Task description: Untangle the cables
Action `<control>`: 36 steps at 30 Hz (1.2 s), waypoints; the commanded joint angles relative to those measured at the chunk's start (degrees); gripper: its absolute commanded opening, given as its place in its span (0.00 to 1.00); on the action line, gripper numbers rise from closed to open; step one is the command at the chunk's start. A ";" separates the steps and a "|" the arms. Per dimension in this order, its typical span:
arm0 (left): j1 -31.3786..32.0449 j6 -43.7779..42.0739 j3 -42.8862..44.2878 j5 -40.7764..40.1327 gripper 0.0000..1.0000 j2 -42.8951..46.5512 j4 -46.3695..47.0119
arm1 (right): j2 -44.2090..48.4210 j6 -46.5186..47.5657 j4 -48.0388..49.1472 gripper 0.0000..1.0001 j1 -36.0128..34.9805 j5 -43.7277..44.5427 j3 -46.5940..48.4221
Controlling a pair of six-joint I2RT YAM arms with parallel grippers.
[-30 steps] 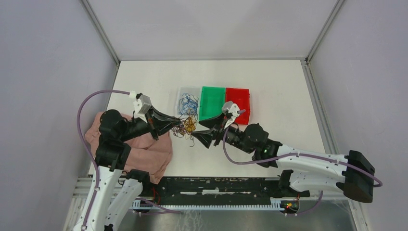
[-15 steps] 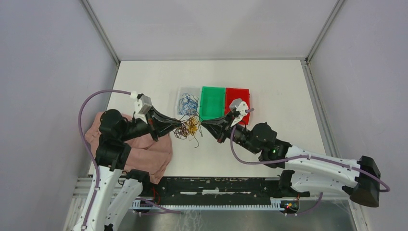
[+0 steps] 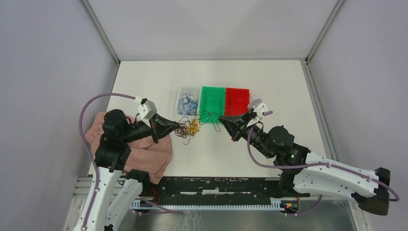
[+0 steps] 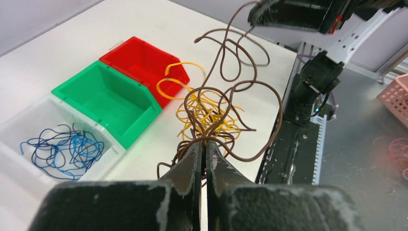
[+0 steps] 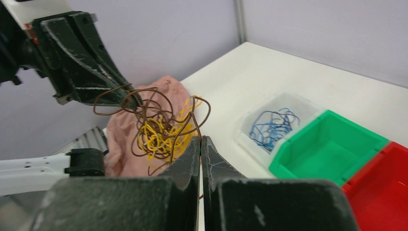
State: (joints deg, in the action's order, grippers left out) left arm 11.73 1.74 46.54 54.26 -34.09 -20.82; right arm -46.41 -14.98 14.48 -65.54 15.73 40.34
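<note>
White table (image 3: 269, 82), grey walls. Clear bin (image 3: 180, 90), beyond left tips: blue cables (image 3: 187, 102). Green bin (image 3: 213, 102), red bin (image 3: 238, 100) alongside, beyond right tips. Left gripper (image 3: 180, 126): jaws clamped on brown strands of cable tangle (image 3: 189, 128), brown and yellow, hanging at its tips. Right gripper (image 3: 222, 119): jaws together, pinching one brown strand. Pink cloth (image 3: 151, 154) under left arm.

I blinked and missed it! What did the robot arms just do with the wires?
The right gripper closed on a brown cable and pulled back to the right, stretching it out of the tangle. The left gripper kept clamping the tangle. The bins stayed put.
</note>
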 commanded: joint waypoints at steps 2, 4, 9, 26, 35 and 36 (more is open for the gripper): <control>0.07 -12.59 -0.50 -2.92 0.03 1.29 -5.94 | 4.83 4.56 -6.48 0.01 -0.04 16.40 3.08; 0.13 -16.84 -1.33 -3.41 0.03 1.76 -7.98 | 5.79 5.67 -7.93 0.01 0.28 19.89 4.39; 0.07 -25.86 -3.94 -5.82 0.03 3.10 -12.34 | 5.37 6.78 -13.29 0.01 1.37 20.93 9.68; 0.06 -39.11 0.73 -1.65 1.00 1.73 -26.81 | -4.36 4.90 -17.72 0.01 1.70 2.27 17.88; 0.01 -14.47 -1.40 2.84 0.96 -1.11 -0.09 | -11.15 -2.34 -10.51 0.01 1.66 -7.91 22.59; 0.05 -11.49 -1.94 3.74 0.95 -2.23 2.24 | -12.24 -3.35 -9.69 0.01 1.62 -9.31 23.74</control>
State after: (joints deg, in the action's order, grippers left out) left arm 11.77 -24.69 45.56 53.01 -33.45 -34.79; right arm -56.16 -13.41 -2.85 -63.99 13.45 57.52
